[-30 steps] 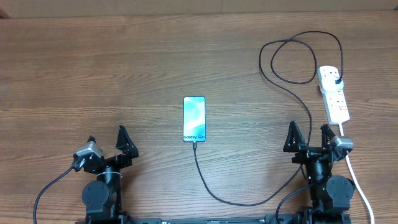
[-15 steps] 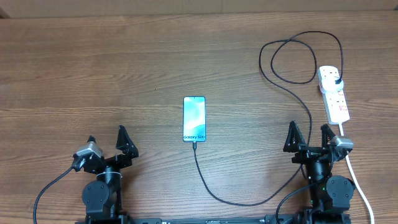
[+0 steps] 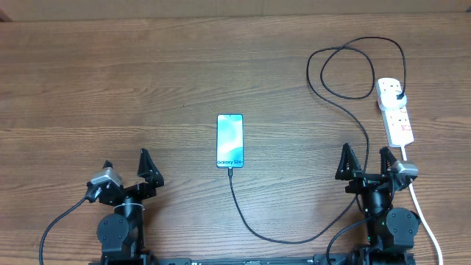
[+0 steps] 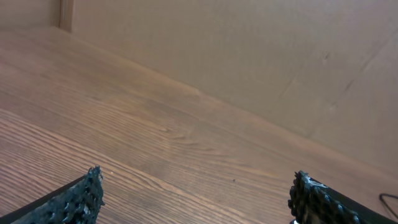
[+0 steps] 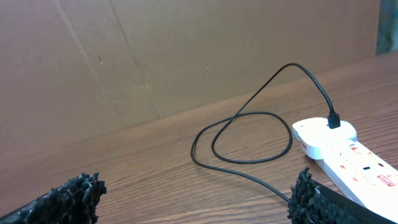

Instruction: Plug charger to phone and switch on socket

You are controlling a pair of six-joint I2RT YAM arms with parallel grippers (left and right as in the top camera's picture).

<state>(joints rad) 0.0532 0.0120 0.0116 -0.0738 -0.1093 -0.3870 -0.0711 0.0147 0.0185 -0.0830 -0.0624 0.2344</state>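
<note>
The phone lies face up at the table's middle, screen lit. The charger cable runs from the phone's near end in a curve to the right, loops at the back, and its black plug sits in the white socket strip at the far right. The strip, plug and cable loop also show in the right wrist view. My left gripper is open and empty at the front left. My right gripper is open and empty at the front right, near the strip's near end.
The strip's thick white cord runs from its near end past my right arm to the front edge. A cardboard wall stands behind the table.
</note>
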